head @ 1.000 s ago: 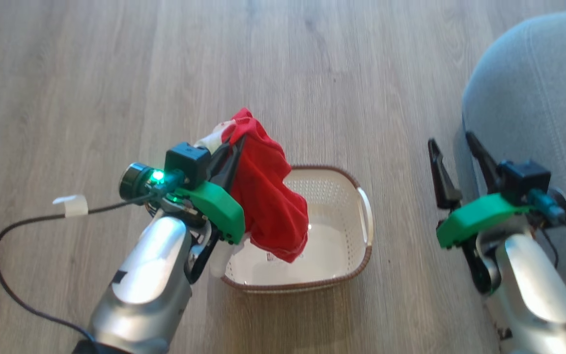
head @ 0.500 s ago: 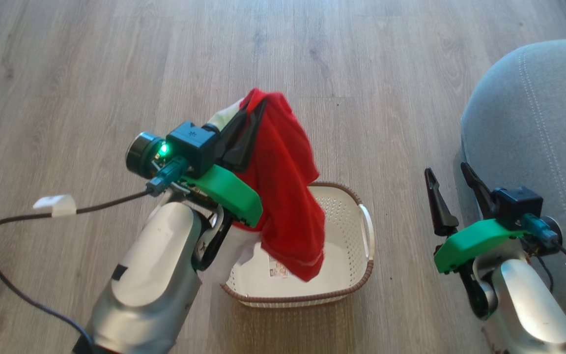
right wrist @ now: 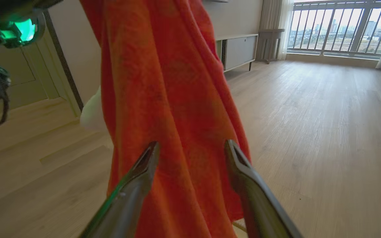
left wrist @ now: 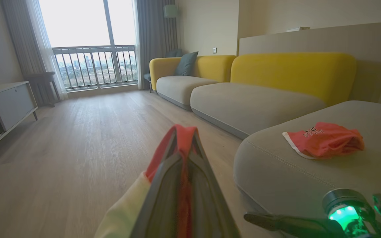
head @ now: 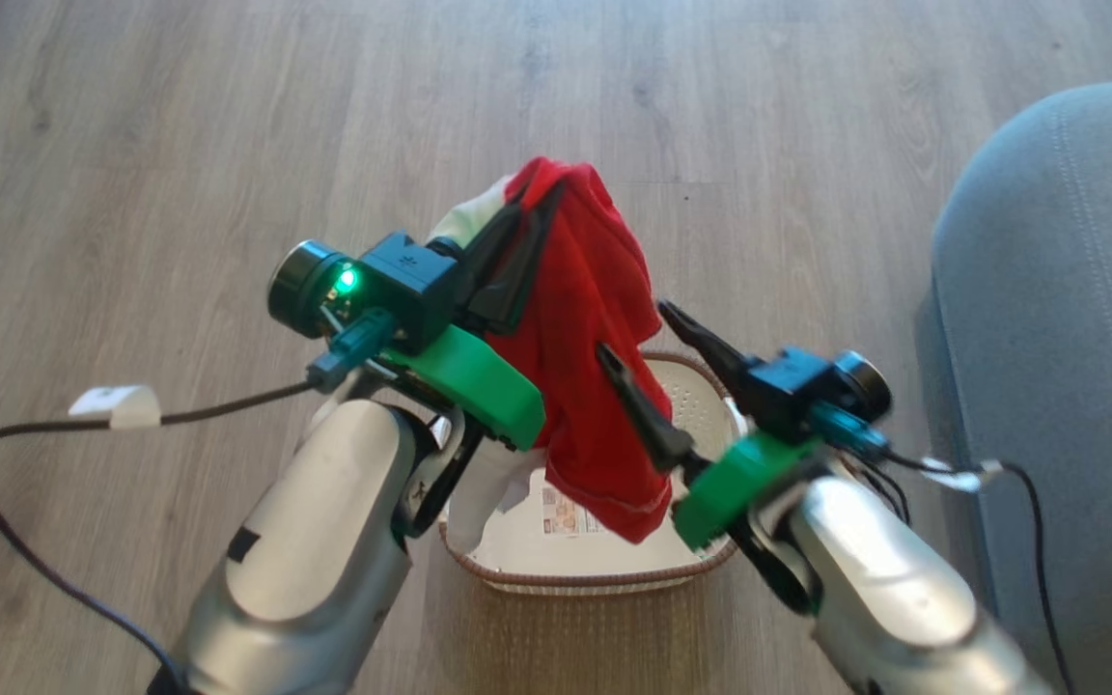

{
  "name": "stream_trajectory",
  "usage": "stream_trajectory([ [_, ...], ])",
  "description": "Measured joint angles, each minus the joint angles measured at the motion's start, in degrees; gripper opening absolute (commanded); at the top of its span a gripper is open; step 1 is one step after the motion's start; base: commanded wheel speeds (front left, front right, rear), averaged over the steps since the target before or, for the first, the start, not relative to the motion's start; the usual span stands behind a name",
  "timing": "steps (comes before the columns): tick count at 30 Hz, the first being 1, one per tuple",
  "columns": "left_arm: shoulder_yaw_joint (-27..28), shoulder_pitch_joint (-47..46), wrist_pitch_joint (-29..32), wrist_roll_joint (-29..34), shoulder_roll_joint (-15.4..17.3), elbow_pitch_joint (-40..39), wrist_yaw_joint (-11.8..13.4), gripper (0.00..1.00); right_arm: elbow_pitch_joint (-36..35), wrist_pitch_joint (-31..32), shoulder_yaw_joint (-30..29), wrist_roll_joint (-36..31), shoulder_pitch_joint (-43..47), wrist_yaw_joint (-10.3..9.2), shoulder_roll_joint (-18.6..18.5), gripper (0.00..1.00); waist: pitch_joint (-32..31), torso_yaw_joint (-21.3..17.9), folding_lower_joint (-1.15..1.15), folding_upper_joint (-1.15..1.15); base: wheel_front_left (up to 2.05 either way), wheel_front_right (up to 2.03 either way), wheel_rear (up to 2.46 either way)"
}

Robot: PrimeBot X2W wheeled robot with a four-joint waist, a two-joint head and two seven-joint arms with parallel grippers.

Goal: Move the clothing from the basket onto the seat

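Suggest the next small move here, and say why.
Probably close the right gripper on the red garment: its open jaws frame the cloth hanging from the shut left gripper above the basket, so a second grip would steady it.

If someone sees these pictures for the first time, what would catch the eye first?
A bright red garment hangs from the shut fingers of the left gripper, above the cream basket on the wooden floor. The right gripper, fingers open, points at the hanging cloth. In the left wrist view, another red piece lies on the grey seat.
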Motion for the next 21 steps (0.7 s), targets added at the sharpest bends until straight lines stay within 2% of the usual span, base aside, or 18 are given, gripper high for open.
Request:
stream_trajectory([
  [8, -2.87, -0.01, 0.2, -0.62, -0.07, -0.75, -0.11, 0.0, 9.35, 0.0, 9.07, 1.99, -9.82, 0.0, 0.67, 1.0, 0.52, 2.93, 0.0, 0.0, 0.0, 0.0, 0.0],
  [10, -3.41, -0.01, 0.2, -0.62, -0.11, -0.75, -0.27, 0.0, 12.12, 0.0, 11.02, 4.64, -11.12, 0.0, 0.64, 1.0, 0.56, 3.79, 0.0, 0.0, 0.0, 0.0, 0.0],
  [11, -3.76, -0.01, 0.19, -0.67, -0.12, -0.75, -0.29, 0.0, 13.27, 0.0, 11.95, 6.14, -11.65, 0.0, 0.66, 0.6, 0.55, 4.22, 0.0, 0.0, 0.0, 0.0, 0.0],
  [12, -4.13, -0.01, 0.19, -1.02, -0.13, -0.75, -0.31, 0.0, 14.61, 0.0, 12.82, 7.57, -12.26, 0.0, 0.69, 0.12, 0.54, 4.67, 0.0, 0.0, 0.0, 0.0, 0.0],
  [13, -4.44, -0.01, 0.16, -1.27, -0.14, -0.71, -0.32, 0.0, 15.73, 0.0, 13.57, 8.56, -12.82, 0.0, 0.7, 0.0, 0.54, 5.06, 0.0, 0.0, 0.0, 0.0, 0.0],
  [21, -4.69, -0.01, -0.38, -1.64, -0.16, -0.56, 0.09, 0.0, 19.06, 0.0, 13.89, 12.13, -15.88, 0.0, 0.7, 0.0, 1.03, 6.23, 0.01, 0.0, 0.0, 0.0, 0.0],
])
